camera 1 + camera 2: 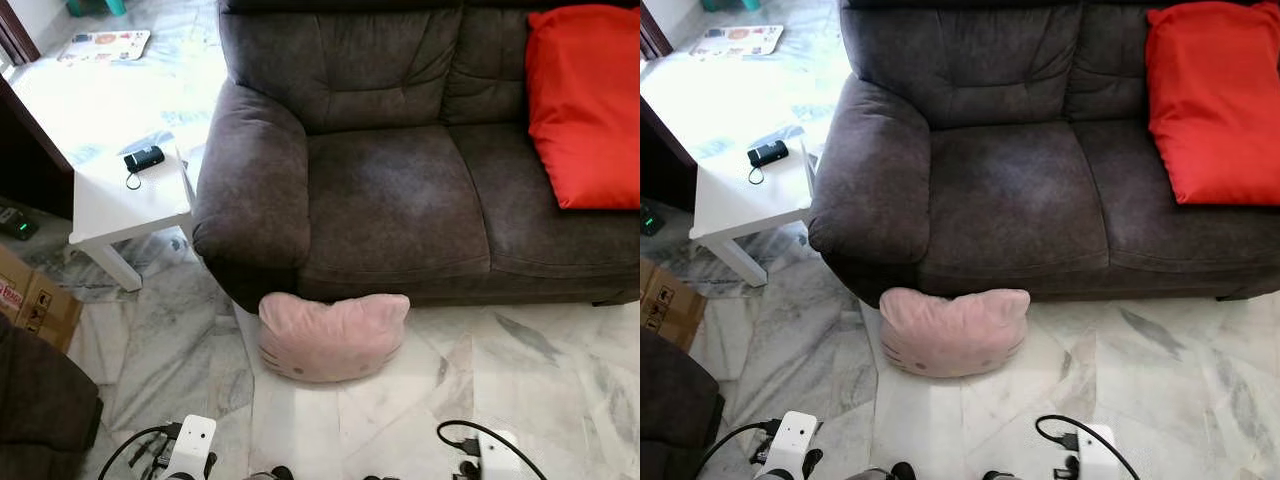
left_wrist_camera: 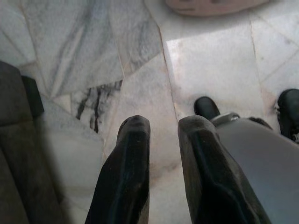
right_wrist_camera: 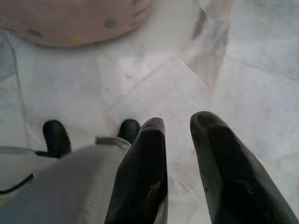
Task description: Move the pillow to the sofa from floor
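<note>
Pillow point(image 1: 333, 337), pink and cat-faced, lies on the marble floor point(image 1: 520, 380) directly ahead of the robot, its back edge touching the front base of the dark grey sofa point(image 1: 400, 190). Its long axis runs side to side, parallel to the sofa front, with the two ear corners pointing up toward the seat.

Both arms hang low at the robot's sides, short of the pillow. The left gripper point(image 2: 163, 128) points down at bare marble, its two black fingers slightly parted and holding nothing; the pillow's rim shows beyond the fingertips. The right gripper point(image 3: 177, 123) is likewise released and empty, fingers a little apart, with the pillow's embroidered face ahead of it.

The pillow sits almost centred between the two arms, perhaps a shade toward the robot's left, so neither gripper has a clear advantage; a reach forward and down from either side looks workable. The seat cushion directly behind the pillow is bare, while a red cushion point(image 1: 585, 100) occupies the sofa's far right end. A white side table point(image 1: 125, 200) stands just beside the sofa's left armrest.
</note>
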You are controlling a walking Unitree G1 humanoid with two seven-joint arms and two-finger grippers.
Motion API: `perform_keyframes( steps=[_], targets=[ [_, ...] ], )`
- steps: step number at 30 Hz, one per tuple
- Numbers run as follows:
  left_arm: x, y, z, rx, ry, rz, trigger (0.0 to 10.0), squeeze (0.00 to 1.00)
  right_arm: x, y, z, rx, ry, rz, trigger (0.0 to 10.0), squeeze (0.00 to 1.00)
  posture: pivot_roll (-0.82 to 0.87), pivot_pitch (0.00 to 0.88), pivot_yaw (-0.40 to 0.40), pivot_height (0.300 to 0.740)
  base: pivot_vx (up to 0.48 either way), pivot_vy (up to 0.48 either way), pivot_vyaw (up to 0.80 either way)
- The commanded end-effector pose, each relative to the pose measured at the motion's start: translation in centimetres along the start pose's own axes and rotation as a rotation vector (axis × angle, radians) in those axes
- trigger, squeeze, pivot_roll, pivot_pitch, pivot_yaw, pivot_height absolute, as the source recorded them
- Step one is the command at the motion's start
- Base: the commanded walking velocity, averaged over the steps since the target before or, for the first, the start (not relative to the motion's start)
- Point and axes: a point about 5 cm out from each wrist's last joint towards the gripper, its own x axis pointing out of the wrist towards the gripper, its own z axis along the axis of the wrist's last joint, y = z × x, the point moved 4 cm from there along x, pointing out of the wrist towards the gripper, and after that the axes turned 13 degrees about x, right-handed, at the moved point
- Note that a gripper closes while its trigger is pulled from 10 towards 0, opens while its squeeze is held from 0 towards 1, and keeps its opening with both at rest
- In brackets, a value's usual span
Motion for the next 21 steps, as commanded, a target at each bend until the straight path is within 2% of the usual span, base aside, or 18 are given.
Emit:
perform_keyframes(
  steps=[1,6,13,15,21],
  targets=[
    [-0.4,-0.2,-1.6,0.003,0.046,-0.003,10.0,0.0,-0.2,0.4,-1.6,0.001,0.046,-0.006,10.0,0.0,-0.08,0.177,0.022,0.74,0.315,0.0,0.0],
    [-0.4,-0.2,-1.6,0.006,0.048,-0.002,10.0,0.0,-0.2,1.4,-1.8,-0.002,0.043,0.012,10.0,0.0,-0.08,0.18,0.022,0.74,0.315,0.0,-0.47],
    [-0.4,-0.2,-1.6,0.006,0.048,-0.001,10.0,0.0,-0.3,0.9,-1.8,-0.002,0.032,0.008,10.0,0.0,-0.08,0.182,0.021,0.74,0.316,0.0,0.0],
    [-0.4,-0.2,-1.5,0.009,0.048,-0.001,10.0,0.0,-0.6,-0.9,-1.6,0.002,0.023,-0.001,10.0,0.0,-0.08,0.183,0.021,0.74,0.159,0.0,0.0],
    [-0.4,-0.3,-1.5,0.014,0.045,-0.005,10.0,0.0,-0.9,-2.3,-1.5,0.002,0.023,-0.012,10.0,0.0,-0.08,0.184,0.021,0.74,0.0,0.0,0.0]
  ],
)
